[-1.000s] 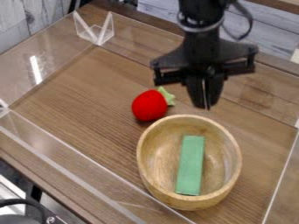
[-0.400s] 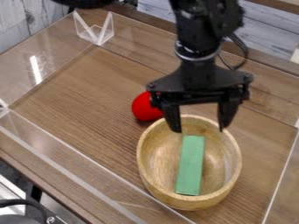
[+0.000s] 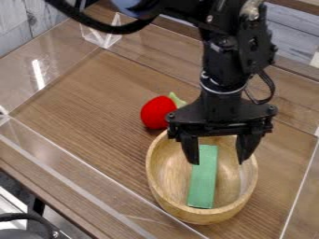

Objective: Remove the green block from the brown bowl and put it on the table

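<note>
1. The green block [image 3: 203,176] lies flat in the brown bowl [image 3: 162,174], long axis running near to far.
2. The claw [image 3: 222,149] hangs directly above its far end, spread wide, empty (fingers straddling the bar's width).
3. Bare surface [image 3: 88,93] lies beyond.

End effector [image 3: 222,147] points straight down, fingers spread wide, straddling upper end of green block [image 3: 203,182]. Block lies flat in brown bowl [image 3: 162,173] directly beneath. Red strawberry toy [image 3: 157,111] on worktop [image 3: 88,103], up-left of end effector, beside bowl rim.
</note>
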You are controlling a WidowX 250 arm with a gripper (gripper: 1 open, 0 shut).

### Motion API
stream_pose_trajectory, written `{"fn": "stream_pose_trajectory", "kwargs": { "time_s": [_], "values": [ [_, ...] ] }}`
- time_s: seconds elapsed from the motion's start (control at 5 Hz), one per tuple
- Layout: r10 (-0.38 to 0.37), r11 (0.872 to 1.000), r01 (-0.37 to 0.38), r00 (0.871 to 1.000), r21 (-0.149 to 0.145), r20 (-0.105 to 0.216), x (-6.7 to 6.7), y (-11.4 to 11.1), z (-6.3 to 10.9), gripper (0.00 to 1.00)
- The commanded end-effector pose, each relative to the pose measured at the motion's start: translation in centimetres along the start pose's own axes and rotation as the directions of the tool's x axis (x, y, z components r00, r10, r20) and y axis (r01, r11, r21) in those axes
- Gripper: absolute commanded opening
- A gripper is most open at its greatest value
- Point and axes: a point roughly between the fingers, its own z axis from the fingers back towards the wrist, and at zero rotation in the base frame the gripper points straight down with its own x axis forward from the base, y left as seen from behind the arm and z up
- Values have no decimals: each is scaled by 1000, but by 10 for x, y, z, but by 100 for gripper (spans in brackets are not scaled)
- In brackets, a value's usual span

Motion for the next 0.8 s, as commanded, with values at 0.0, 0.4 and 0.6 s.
{"fn": "stream_pose_trajectory", "kwargs": {
  "time_s": [0.0,0.4,0.6],
  "values": [
    [44,999,-44,999,-3,7,-9,-2,-5,100],
    [106,994,-105,994,23,-26,-26,5,-32,100],
    [82,996,-81,996,32,-41,-26,3,-43,100]
  ]
}}
